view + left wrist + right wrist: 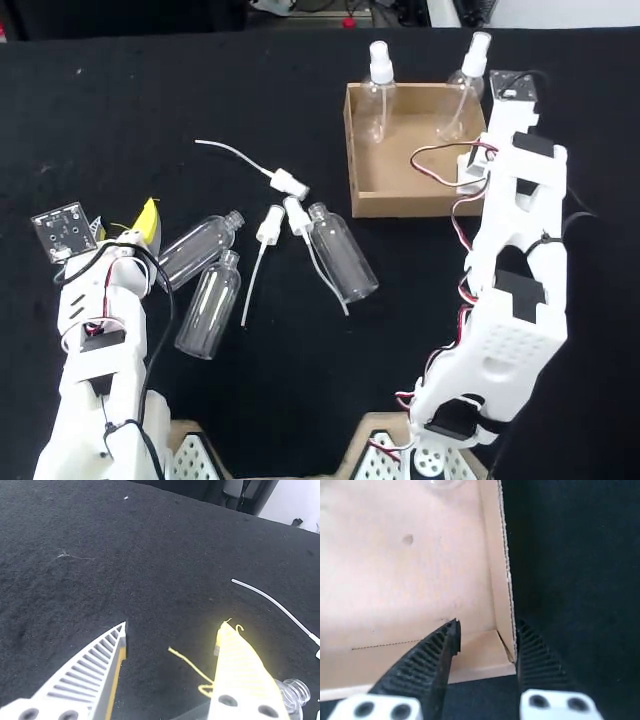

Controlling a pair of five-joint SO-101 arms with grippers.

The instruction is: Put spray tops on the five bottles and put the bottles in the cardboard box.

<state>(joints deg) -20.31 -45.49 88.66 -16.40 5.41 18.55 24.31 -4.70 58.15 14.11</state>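
- The left jaws stand wide apart over bare black surface, one finger white, the other yellow. The right jaws are moderately parted and straddle a side wall of the cardboard box, one finger over the box floor and the other over the surface outside.
- In the high view the right arm lies over the box's near right corner and covers its own jaws. The right wrist view shows them plainly.
- The left wrist view shows the open neck of a lying bottle just beside the yellow finger, and a thin white dip tube farther off.
- Five bottles: two capped bottles stand upright at the box's far wall. Three lie on the surface outside.
- Two uncapped bottles lie side by side near the left arm. The third bottle lies between them and the box.
- Three loose spray tops: the long-tubed top, the middle top, and the neck-side top at the third bottle's neck. Whether that one is seated, I cannot tell.
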